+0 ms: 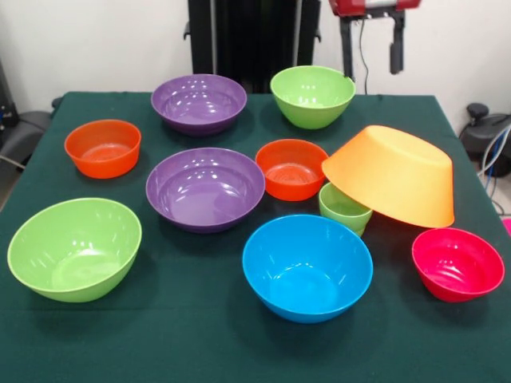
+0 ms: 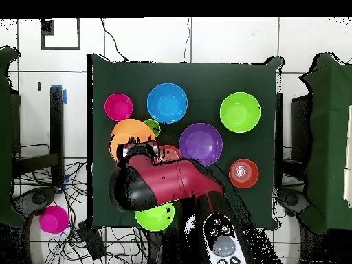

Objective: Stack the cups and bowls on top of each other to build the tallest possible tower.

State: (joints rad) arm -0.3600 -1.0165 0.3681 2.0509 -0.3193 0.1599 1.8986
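Note:
One small light-green cup (image 1: 345,209) stands upright right of the table's middle. The largest orange-yellow bowl (image 1: 393,174) lies upside down and tilted, its rim resting on the cup. Around them sit two purple bowls (image 1: 199,102) (image 1: 205,187), two light-green bowls (image 1: 312,94) (image 1: 74,247), two orange-red bowls (image 1: 102,147) (image 1: 291,167), a blue bowl (image 1: 306,266) and a pink-red bowl (image 1: 457,263), all upright and apart. My gripper (image 1: 373,70) hangs open and empty high above the orange-yellow bowl. In the overhead view my gripper (image 2: 141,148) is over that bowl (image 2: 127,130).
The dark green table (image 1: 200,343) ends close behind the far bowls. In the overhead view my arm (image 2: 165,182) hides one purple bowl and part of a green bowl (image 2: 155,216). A pink object (image 2: 53,218) and cables lie on the floor beside the table.

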